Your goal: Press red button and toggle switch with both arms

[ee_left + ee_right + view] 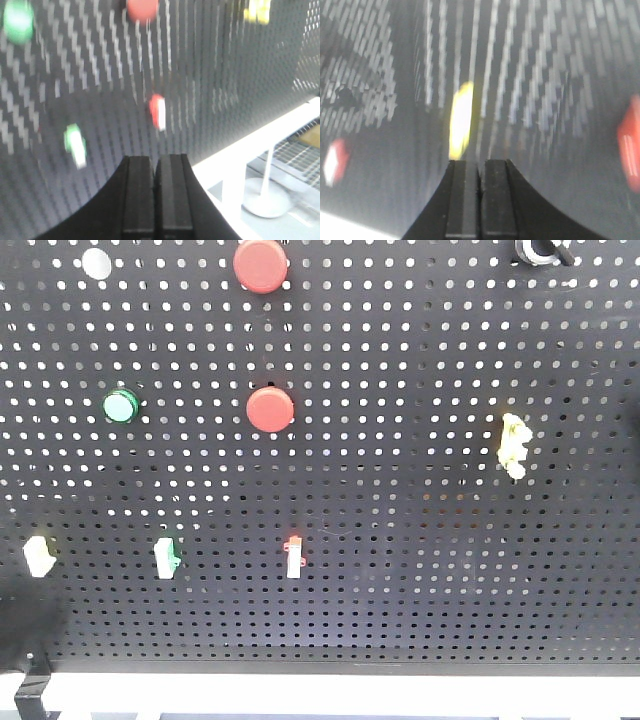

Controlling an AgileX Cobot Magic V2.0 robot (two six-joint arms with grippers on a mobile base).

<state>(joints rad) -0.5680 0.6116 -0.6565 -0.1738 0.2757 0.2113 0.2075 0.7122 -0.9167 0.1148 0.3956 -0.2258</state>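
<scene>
Left claw and right claw pinched closed; yellow toggle switch fronts the right

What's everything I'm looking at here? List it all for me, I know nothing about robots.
pegboard: one, black, upright, fills the front view
red buttons: two, red, mid-board and above it at the top edge
green button: one, green, left of the lower red one
pale button: one, whitish, top left
switches: three, pale, green-tipped and red-tipped, in a low row
yellow part: one, yellow, right side
black knob: one, black, top right, cut off
ledge: one, white, below the board
left tool: one, black, shut, facing the board
right tool: one, black, shut, below the yellow part
</scene>
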